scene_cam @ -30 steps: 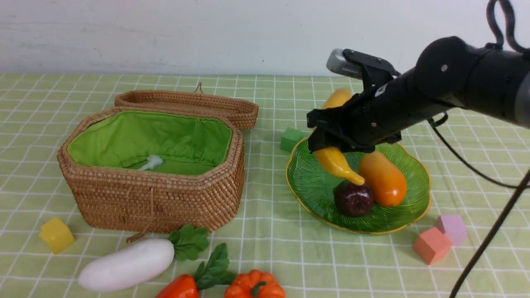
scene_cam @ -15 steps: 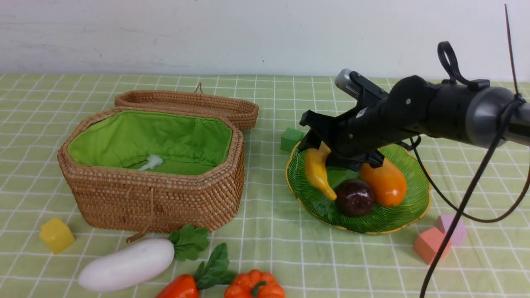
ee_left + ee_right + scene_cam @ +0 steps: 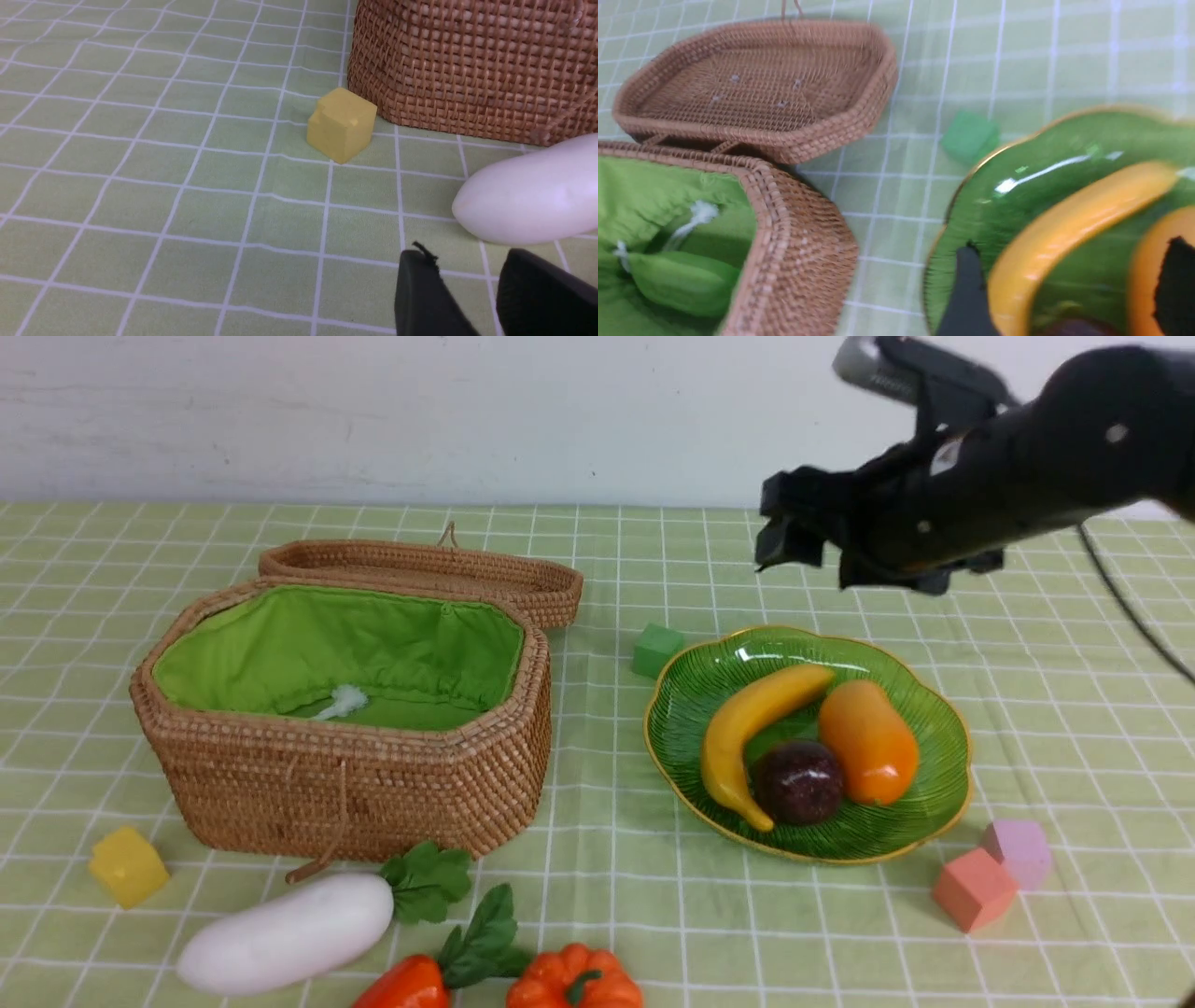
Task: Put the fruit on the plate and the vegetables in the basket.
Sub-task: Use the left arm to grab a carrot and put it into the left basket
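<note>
Your right gripper (image 3: 784,534) hung spread, empty, above the plate (image 3: 689,733); left gripper (image 3: 472,291) sat slightly parted near the radish (image 3: 528,205). Cloth (image 3: 597,756) between basket (image 3: 355,784) and plate lay open but for a small green cube.

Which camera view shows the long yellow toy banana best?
The front view: the long yellow toy banana lies whole and sharp on the ribbed green glass plate. The right wrist view shows it blurred and cut off; the left wrist view misses it.

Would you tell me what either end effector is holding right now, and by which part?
Nothing. The right end effector is open above the plate, where the banana lies free; the left end effector is empty.
</note>
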`<state>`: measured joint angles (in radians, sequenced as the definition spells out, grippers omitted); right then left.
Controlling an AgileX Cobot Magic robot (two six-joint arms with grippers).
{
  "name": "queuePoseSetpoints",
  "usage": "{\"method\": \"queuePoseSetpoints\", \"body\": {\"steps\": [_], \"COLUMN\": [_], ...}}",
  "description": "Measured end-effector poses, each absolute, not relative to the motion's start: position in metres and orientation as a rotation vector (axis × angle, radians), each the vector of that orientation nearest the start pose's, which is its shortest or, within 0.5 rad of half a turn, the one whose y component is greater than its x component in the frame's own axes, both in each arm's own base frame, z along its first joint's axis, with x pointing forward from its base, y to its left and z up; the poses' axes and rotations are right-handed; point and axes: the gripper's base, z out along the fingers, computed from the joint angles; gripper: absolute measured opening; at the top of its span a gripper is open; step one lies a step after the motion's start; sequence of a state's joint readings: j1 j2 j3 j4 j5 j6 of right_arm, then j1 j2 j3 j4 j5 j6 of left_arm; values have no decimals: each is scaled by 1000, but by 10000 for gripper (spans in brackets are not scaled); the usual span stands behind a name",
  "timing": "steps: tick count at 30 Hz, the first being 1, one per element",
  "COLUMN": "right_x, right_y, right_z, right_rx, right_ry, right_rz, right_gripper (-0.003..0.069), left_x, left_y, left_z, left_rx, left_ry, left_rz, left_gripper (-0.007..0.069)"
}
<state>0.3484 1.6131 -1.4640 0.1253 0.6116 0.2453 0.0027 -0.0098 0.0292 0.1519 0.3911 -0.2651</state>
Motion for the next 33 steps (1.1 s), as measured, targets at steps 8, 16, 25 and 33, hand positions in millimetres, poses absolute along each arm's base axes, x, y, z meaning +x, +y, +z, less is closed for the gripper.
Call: {"method": "queuePoseSetpoints", "body": {"steps": [8, 16, 25, 33], "right_x": [253, 184, 163, 163], "right_y": [84, 60, 53, 50], "right_z": [389, 334, 324, 323], "right_rx": [-175, -232, -238, -232], "right_ry": [2282, 2348, 2350, 2338], "right_rz": [165, 145, 149, 130], "right_gripper": [79, -18, -18, -14], "left_x": [52, 52, 52, 52], "left_y": [5, 5, 5, 5], "left_z": [169, 169, 169, 169], "left_rx": [-159, -159, -159, -159], "left_ry": [1883, 1883, 1883, 1883], "left_rz": [-29, -29, -29, -29], "left_gripper": [239, 239, 239, 239]}}
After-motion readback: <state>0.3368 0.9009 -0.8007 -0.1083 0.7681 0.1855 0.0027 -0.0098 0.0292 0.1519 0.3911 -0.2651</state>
